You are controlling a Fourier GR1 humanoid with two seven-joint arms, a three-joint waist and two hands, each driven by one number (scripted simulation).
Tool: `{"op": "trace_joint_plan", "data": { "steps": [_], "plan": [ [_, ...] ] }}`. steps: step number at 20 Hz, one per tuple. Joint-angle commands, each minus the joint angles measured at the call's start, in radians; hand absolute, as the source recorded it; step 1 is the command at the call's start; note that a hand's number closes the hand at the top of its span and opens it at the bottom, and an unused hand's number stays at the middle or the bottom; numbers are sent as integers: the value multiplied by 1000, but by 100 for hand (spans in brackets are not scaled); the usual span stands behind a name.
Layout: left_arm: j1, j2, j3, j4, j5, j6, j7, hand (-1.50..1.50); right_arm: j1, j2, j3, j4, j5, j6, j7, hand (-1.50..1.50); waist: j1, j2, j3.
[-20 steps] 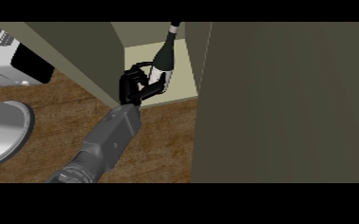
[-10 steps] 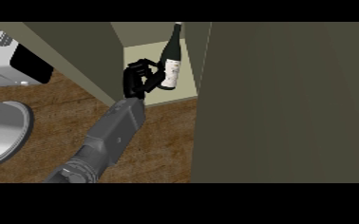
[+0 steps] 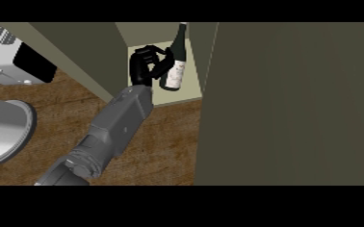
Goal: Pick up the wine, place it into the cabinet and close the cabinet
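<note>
Left hand (image 3: 144, 66) is inside the cabinet (image 3: 85, 53), fingers now apart beside the wine (image 3: 175, 67). Before, it held the tilted bottle; now the wine stands up. Only the door (image 3: 284, 101) is left to close.

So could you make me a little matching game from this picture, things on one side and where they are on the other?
Things:
1. wine bottle
2. left hand
3. cabinet door
4. counter

Places or states:
A. wooden, under the forearm
B. open, filling the view's right
C. inside the cabinet, white label
D. black, beside the bottle

Pairs: 1-C, 2-D, 3-B, 4-A
</note>
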Motion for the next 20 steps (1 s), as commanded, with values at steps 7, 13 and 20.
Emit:
{"op": "trace_joint_plan", "data": {
  "steps": [7, 13, 20],
  "plan": [
    [-74, 0, 10, 37, 22, 34, 84, 150, 54, -19, -37, -25, -20, 21, -9, -150, 17, 2, 1],
    [-121, 0, 35, 52, 33, 35, 110, 150, 59, -7, -27, -15, -14, 22, -23, -150, 26, 12, 1],
    [-123, 58, -88, 119, -99, 142, 90, 150, 29, -18, -36, -9, -18, 28, -21, -150, 34, 12, 2]
  ]
}}
